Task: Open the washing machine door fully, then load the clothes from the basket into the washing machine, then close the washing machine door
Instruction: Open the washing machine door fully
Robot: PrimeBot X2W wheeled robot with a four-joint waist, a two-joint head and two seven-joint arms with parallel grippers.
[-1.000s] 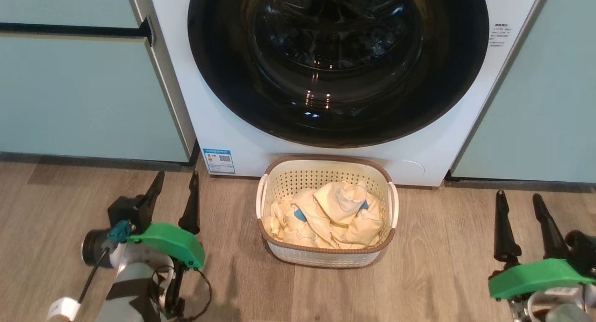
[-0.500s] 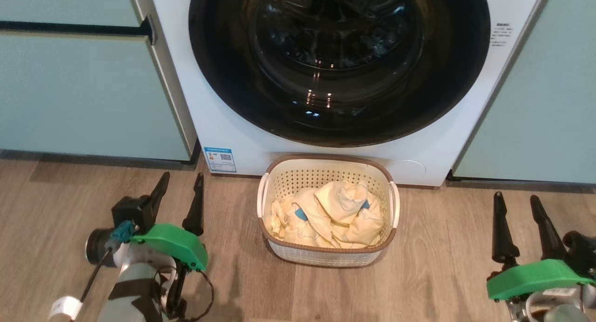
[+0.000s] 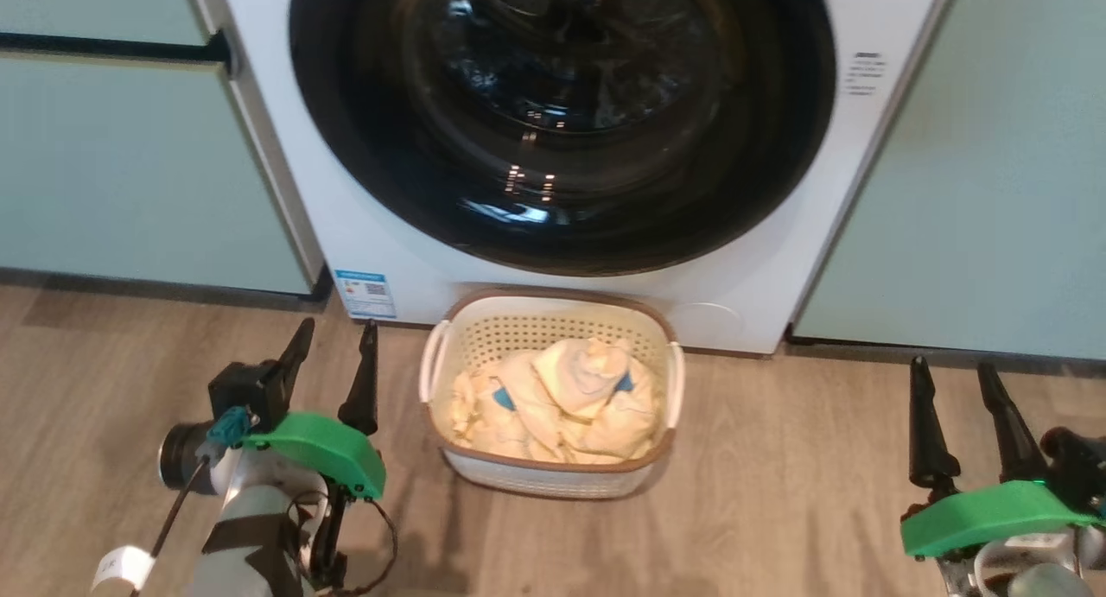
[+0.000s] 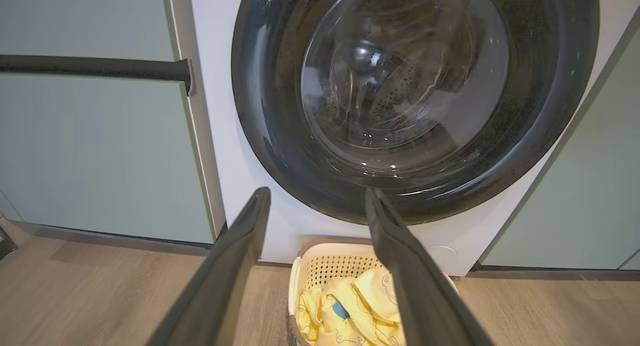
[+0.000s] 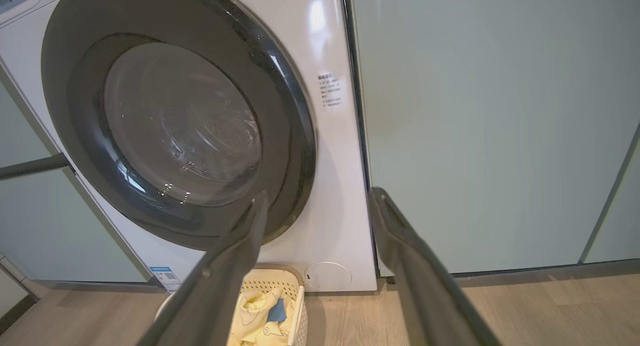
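Washing machine door (image 3: 562, 113): shut, rigid, glossy, probably slippery; hook its rim edge; left gripper (image 3: 337, 325) and right gripper (image 3: 950, 365) fingers (image 3: 924, 441) spread, empty.

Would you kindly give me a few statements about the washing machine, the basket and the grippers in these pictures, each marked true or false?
1. The door of the washing machine is shut. True.
2. The basket stands on the floor in front of the washing machine. True.
3. The basket is empty. False: pale yellow clothes lie in it.
4. The left gripper grips a handle of the basket. False: it is open, apart from the basket, and holds nothing.
5. The right gripper is shut on a garment. False: it is open and holds nothing, off to the basket's other side.
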